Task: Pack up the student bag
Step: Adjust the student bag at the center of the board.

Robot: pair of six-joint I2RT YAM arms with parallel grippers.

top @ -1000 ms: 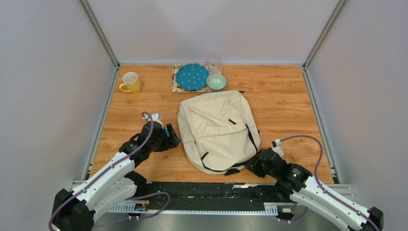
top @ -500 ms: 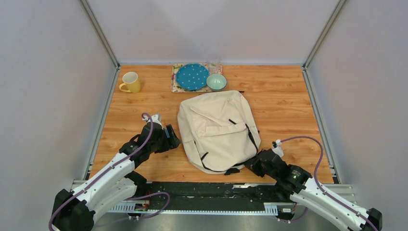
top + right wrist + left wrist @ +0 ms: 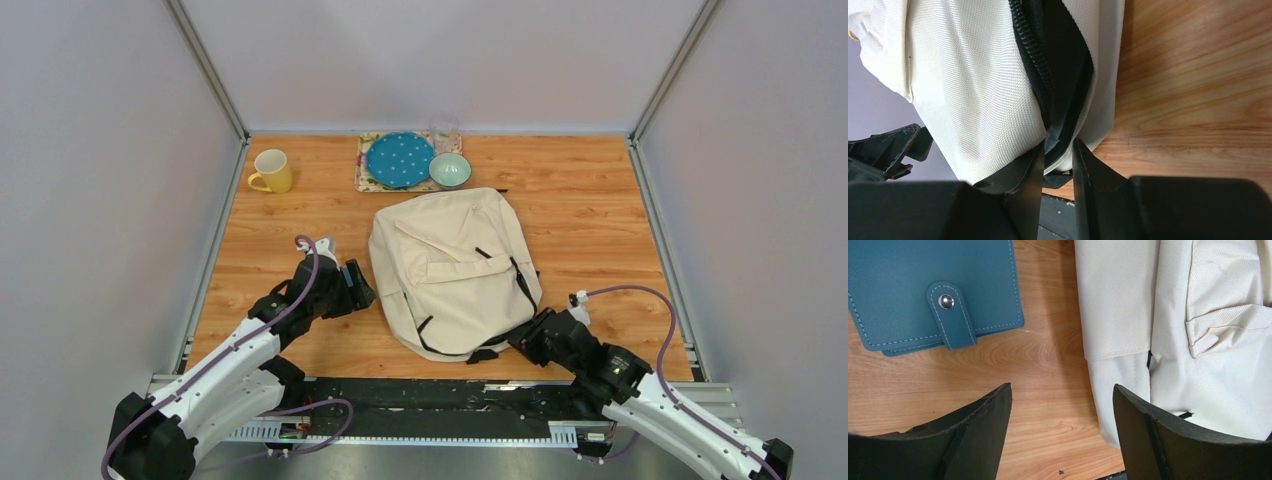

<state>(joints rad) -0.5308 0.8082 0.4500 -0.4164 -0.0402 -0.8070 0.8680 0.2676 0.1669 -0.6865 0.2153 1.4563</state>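
The student bag (image 3: pixel 455 270), cream with black straps, lies flat in the middle of the wooden table. My right gripper (image 3: pixel 523 340) is at its near right corner. In the right wrist view the gripper (image 3: pixel 1058 145) is part open around the bag's (image 3: pixel 973 85) black zippered edge (image 3: pixel 1060 95), which runs between the jaws. My left gripper (image 3: pixel 360 290) is open and empty beside the bag's left side. In the left wrist view it (image 3: pixel 1062 387) hovers over bare wood, with a blue snap wallet (image 3: pixel 933 295) ahead to the left and the bag (image 3: pixel 1198 315) to the right.
A yellow mug (image 3: pixel 271 171) stands at the back left. A blue dotted plate (image 3: pixel 400 158) on a floral mat, a green bowl (image 3: pixel 450 169) and a clear glass (image 3: pixel 444 133) sit behind the bag. Grey walls enclose three sides.
The right arm has edged slightly back toward its base. The bag and the left arm look unchanged.
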